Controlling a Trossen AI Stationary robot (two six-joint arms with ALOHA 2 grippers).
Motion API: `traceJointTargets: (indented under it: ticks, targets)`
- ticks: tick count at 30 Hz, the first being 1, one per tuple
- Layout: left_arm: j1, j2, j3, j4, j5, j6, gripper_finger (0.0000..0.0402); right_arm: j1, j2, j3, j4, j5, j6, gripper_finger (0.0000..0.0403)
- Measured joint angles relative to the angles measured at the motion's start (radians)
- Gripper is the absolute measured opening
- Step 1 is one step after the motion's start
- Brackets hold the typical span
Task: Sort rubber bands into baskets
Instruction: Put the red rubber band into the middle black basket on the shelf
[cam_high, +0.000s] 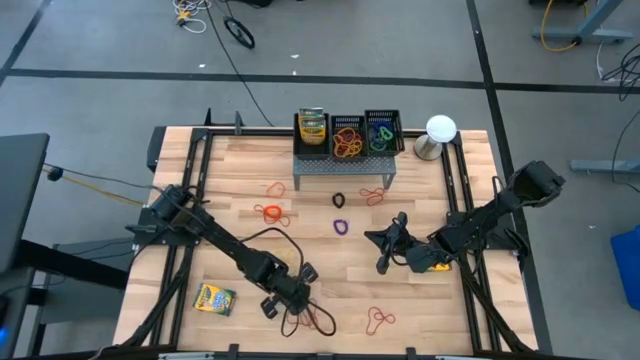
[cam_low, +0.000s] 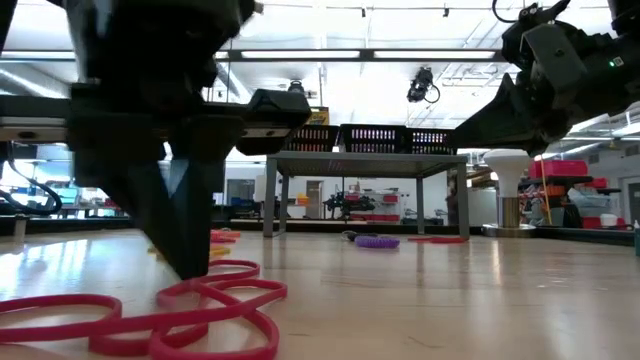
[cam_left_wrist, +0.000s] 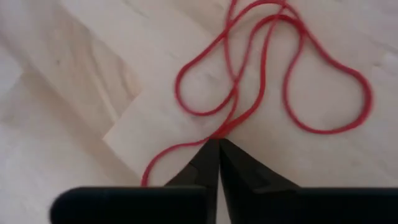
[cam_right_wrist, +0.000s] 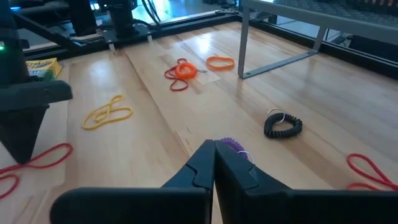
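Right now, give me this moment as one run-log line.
left gripper: shut on red rubber bands, near table edge | right gripper: shut, empty, mid-table | baskets: on stand

No print is showing clearly enough to read; the yellow-green crayon boxes (cam_high: 214, 299) are carrying lettering, but it is staying too small to make out.

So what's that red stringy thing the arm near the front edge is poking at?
It is a bunch of red rubber bands, thin loops that look rubbery, lying flat and tangled on the pale wooden table near its front edge. The left gripper stands on it, fingers closed together, pinching a strand where the loops cross.
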Motion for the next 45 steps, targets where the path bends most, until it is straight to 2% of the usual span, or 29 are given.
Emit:
traceJointTargets:
  ticks: [5,14,17,23,25,27,30,33,45]
  targets:
    - [0.003,-0.022,-0.002,-0.021,-0.033,-0.020,0.0005,-0.001,0.000,0.000,-0.001,0.000,0.000,0.0011]
    - [0.002,-0.135,-0.001,-0.148,-0.054,-0.135,0.0007,-0.003,0.000,0.000,0.001,0.000,-0.005,0.0011]
    - [0.003,-0.125,-0.001,-0.147,-0.100,-0.180,0.0030,-0.003,0.000,0.000,0.005,0.000,-0.019,0.0011]
    - [0.042,-0.069,-0.002,-0.115,-0.100,-0.234,0.0099,-0.003,0.000,0.001,0.011,0.000,-0.023,0.0011]
    - [0.064,-0.065,-0.002,-0.099,-0.110,-0.275,0.0115,-0.003,0.000,0.001,0.012,0.000,-0.023,0.0011]
    - [0.090,-0.065,-0.002,-0.078,-0.077,-0.331,0.0122,-0.003,0.000,0.001,0.014,0.000,-0.023,0.0011]
    - [0.127,-0.065,-0.001,-0.081,0.013,-0.419,0.0123,-0.003,0.000,0.001,0.019,0.000,-0.023,0.0011]
    - [0.140,-0.060,-0.001,-0.086,0.053,-0.447,0.0123,-0.003,0.000,0.001,0.022,0.000,-0.027,0.0011]
    - [0.132,-0.039,-0.001,-0.106,0.041,-0.480,0.0077,-0.008,0.000,0.001,0.030,0.000,-0.052,0.0011]
